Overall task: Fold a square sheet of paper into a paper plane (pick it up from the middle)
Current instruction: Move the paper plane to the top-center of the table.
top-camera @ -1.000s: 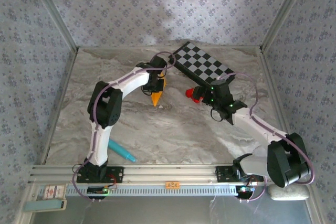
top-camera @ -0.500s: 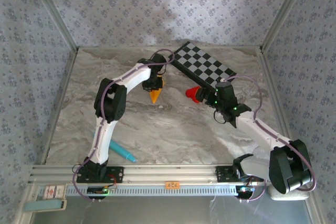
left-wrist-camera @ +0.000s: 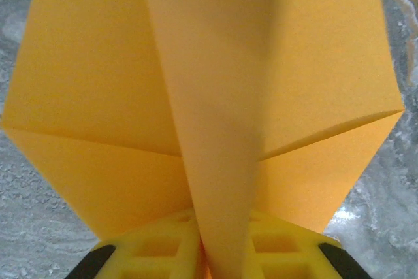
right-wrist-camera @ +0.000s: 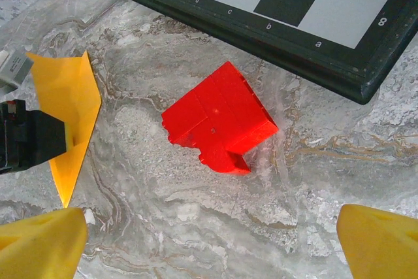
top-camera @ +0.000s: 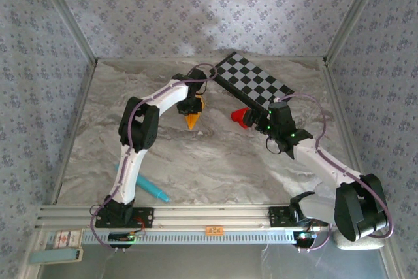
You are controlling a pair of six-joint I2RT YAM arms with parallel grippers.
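Looking down, you have the grey marbled table (top-camera: 196, 161) with a black-and-white checkerboard (top-camera: 251, 83) lying at its far side. Your left gripper (top-camera: 194, 104) is releasing the orange-yellow creased paper plane (left-wrist-camera: 209, 96) along its centre fold, wings spread to either side. The plane sits near the table's middle, left of the board's near corner, nose pointing toward the arm bases. Your right gripper (right-wrist-camera: 209, 253) is spread wide over a small red plastic block (right-wrist-camera: 219, 117) just beside the board's edge. A teal cylinder (top-camera: 151, 189) lies near the left arm's base.
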